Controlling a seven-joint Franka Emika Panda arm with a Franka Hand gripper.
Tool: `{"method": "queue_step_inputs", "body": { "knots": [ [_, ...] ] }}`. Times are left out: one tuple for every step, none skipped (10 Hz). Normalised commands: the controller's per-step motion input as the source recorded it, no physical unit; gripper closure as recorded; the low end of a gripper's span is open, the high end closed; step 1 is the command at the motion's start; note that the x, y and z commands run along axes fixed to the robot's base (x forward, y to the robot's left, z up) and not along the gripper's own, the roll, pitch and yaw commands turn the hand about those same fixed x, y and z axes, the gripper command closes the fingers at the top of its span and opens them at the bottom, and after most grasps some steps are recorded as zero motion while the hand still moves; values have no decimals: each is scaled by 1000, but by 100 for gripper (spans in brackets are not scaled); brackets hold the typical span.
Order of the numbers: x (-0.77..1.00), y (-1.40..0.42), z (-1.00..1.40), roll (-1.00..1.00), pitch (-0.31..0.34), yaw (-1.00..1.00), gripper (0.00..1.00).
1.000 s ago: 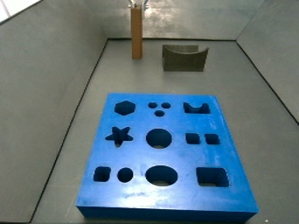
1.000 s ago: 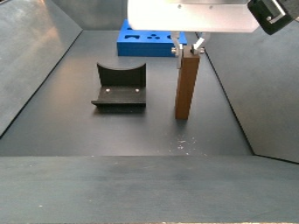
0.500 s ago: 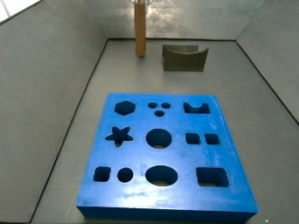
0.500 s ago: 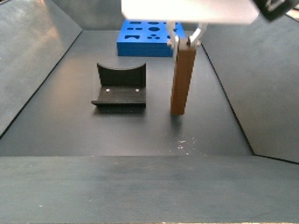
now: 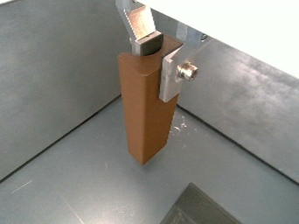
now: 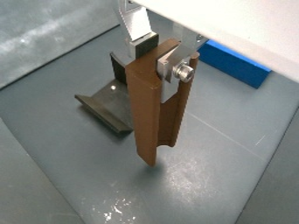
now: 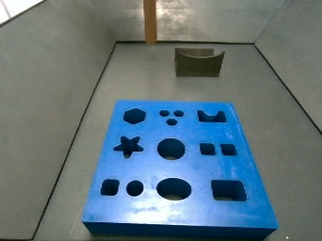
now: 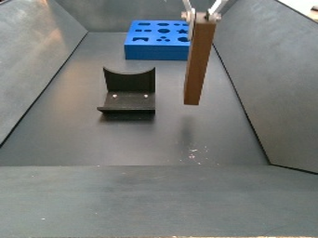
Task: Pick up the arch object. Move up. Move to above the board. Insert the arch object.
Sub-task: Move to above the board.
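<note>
The arch object (image 5: pixel 146 114) is a tall orange-brown bar with a groove along one side (image 6: pixel 155 118). It hangs upright, clear of the grey floor in both side views (image 7: pixel 149 21) (image 8: pixel 198 60). My gripper (image 5: pixel 158 59) (image 6: pixel 159 61) is shut on its top end, one silver finger on each side. In a side view only the fingertips of the gripper (image 8: pixel 199 11) show at the frame's edge. The bright-blue board (image 7: pixel 145 165) with its shaped holes lies flat at the other end of the bin (image 8: pixel 137 48) (image 6: pixel 233 63), well away from the bar.
The dark fixture (image 7: pixel 199 62) (image 8: pixel 126 93) stands on the floor beside the hanging bar, also seen in both wrist views (image 6: pixel 107 109) (image 5: pixel 211 210). Sloping grey walls (image 8: pixel 37 65) close in the floor on all sides.
The gripper has risen with the arch object in it. The bar's lower end stood on the floor a second ago and now hangs above it.
</note>
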Motion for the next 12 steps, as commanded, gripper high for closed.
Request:
{"method": "queue_step_inputs", "body": {
  "knots": [
    [-13,-27,1000,242,31,76,100],
    [-10,-32,1000,205,47,66,100],
    [-6,-29,1000,156,64,50,100],
    [2,-27,1000,115,78,41,100],
    [4,-27,1000,97,92,36,100],
    [8,-29,1000,98,96,34,100],
    [7,-29,1000,100,94,35,100],
    [5,-28,906,100,88,35,100],
    [6,-24,744,100,90,35,100],
    [6,-21,636,100,92,35,100],
    [11,-14,422,98,93,37,100],
    [7,-10,209,95,94,37,100]
  ]
}}
